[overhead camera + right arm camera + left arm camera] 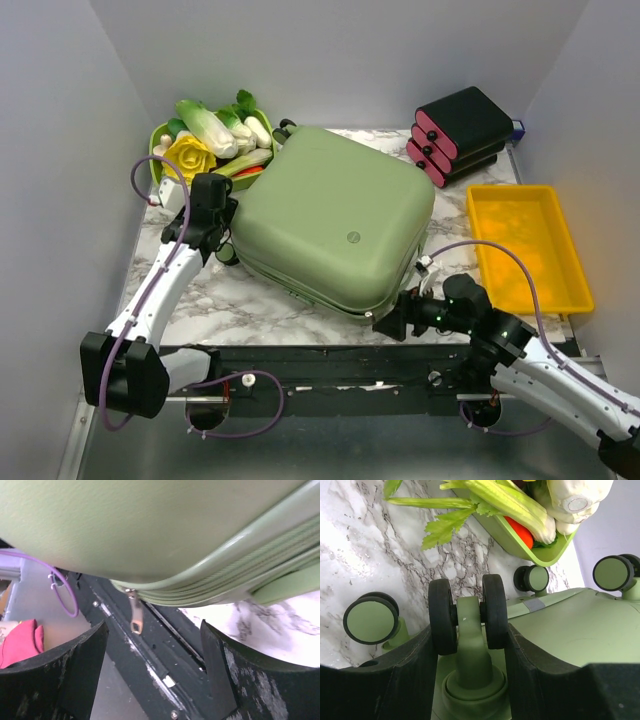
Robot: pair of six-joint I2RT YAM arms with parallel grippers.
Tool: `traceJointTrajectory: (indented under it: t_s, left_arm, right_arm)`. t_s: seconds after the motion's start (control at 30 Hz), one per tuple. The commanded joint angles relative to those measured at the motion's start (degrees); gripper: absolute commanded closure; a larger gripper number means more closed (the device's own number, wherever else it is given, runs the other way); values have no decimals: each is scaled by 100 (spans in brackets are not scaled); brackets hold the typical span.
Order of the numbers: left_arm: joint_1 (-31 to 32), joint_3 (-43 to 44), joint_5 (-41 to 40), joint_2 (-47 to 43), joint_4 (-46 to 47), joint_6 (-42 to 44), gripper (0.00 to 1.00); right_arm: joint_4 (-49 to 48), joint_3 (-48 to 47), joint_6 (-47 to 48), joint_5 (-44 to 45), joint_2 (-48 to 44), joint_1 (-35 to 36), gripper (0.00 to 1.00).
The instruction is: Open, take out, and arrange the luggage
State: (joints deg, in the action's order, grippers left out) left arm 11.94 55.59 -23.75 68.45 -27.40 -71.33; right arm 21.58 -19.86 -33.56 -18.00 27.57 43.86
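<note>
The luggage (335,220) is a pale sage-green hard-shell suitcase lying flat and closed in the middle of the marble table. My left gripper (225,248) is at its left end. In the left wrist view the black fingers (395,680) press from both sides on a twin black caster wheel (467,611) of the luggage (580,630). My right gripper (392,322) is at the near right corner, open. In the right wrist view a tan zipper pull (135,616) hangs from the luggage's (150,525) zip seam, just above the gap of my right gripper (154,627), touching neither finger.
A green tray of vegetables (158,135) stands at the back left, close to the suitcase wheels (370,620). A black box with pink-red ends (462,130) sits at the back right. A shallow yellow tray (520,250) lies to the right. The black table frame (150,670) runs below the right gripper.
</note>
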Motion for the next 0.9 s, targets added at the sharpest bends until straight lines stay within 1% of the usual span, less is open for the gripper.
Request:
traceJointTrajectory:
  t_s: [0.0, 0.03, 0.07, 0.1, 0.2, 0.23, 0.33, 0.4, 0.5, 0.53, 0.7, 0.8, 0.83, 0.87]
  left_arm:
    - [36, -426, 301, -199, -178, 260, 100]
    - [36, -461, 283, -261, -187, 251, 100]
    - [36, -496, 283, -375, -178, 242, 100]
    - [36, -558, 283, -419, -161, 242, 100]
    - [36, -637, 318, -586, -178, 242, 100]
    - [36, -664, 327, -630, -187, 251, 100]
    - [36, -708, 283, -771, -240, 286, 100]
    - [36, -708, 257, -841, -266, 321, 100]
    - [36, -673, 257, -850, -319, 365, 100]
    - [36, -655, 257, -859, -380, 357, 100]
    - [36, -620, 283, -964, -389, 330, 100]
    - [36, -515, 274, -1035, -494, 348, 100]
    - [36, -488, 283, -1052, -556, 348, 100]
    - [36, -453, 274, -1122, -565, 374, 100]
  right_arm:
    - [-365, 8, -783, 1007, 160, 763, 18]
    - [-365, -79, -827, 1244, 239, 1069, 18]
    - [-383, -132, -923, 1638, 318, 1194, 18]
    - [-444, -176, -959, 1746, 528, 1291, 18]
    - [-795, -343, -1038, 1765, 1002, 1468, 24]
    - [-935, -369, -1047, 1765, 1126, 1555, 30]
    - [-937, -510, -1073, 2106, 1364, 1748, 33]
    - [-937, -563, -1126, 2388, 1365, 1819, 34]
    - [-1138, -415, -1275, 2486, 1260, 1846, 49]
    - [-1208, -396, -1328, 2503, 1251, 1837, 56]
    - [-1279, -291, -1662, 2600, 1207, 1863, 74]
    - [-1323, -229, -1812, 2600, 1084, 1881, 96]
    - [-1297, -229, -1821, 2600, 1057, 1881, 99]
    - [-1219, -281, -1812, 2626, 1031, 1881, 99]
